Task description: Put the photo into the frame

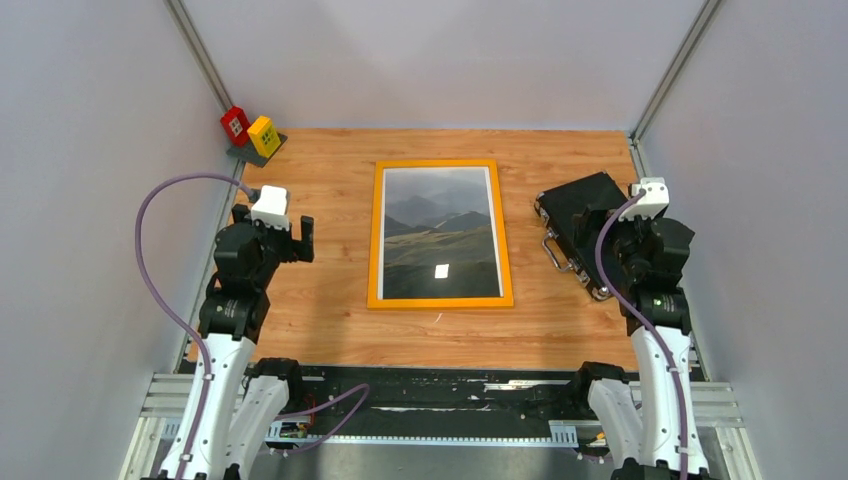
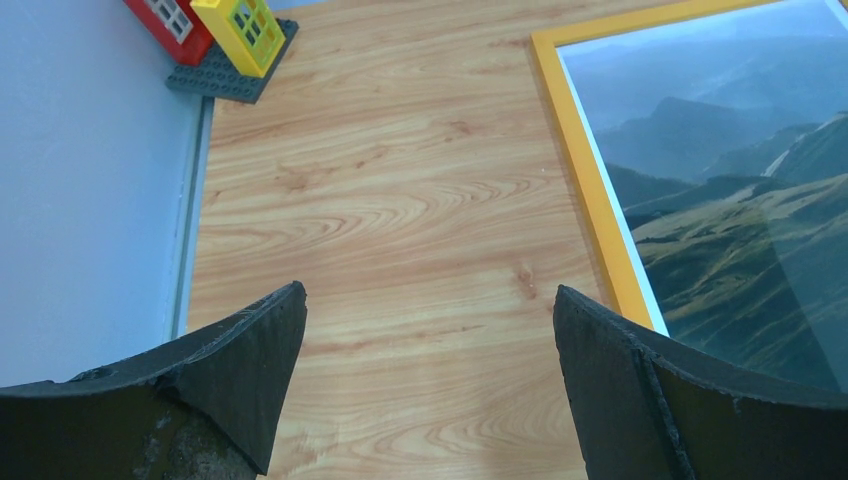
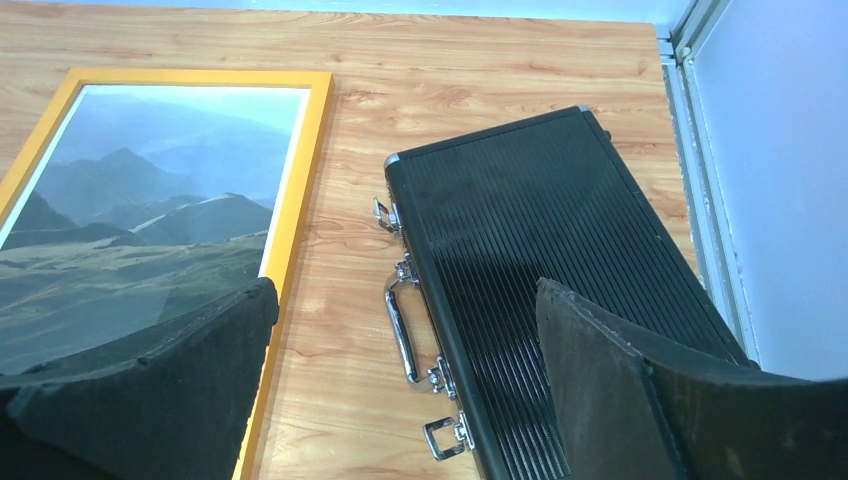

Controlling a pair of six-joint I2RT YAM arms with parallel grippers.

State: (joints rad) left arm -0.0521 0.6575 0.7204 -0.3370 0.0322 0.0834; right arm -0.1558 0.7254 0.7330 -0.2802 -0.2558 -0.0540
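The thin orange-yellow rectangular wooden frame (image 1: 440, 302) lies flat, front up, mid-way across the wood-grain surface (image 1: 320, 300). The grey-green mountain photo print (image 1: 440, 230) shows inside its border. The left tool (image 2: 428, 295) hovers left of the frame, jaws wide and empty. The right tool (image 3: 405, 285), equally wide and empty, hangs over the ribbed black case (image 3: 540, 220) with metal handles.

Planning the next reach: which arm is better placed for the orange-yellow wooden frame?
Likely left: left gripper faces bare table beside the orange-yellow wooden frame; right gripper hangs over a black ribbed case.
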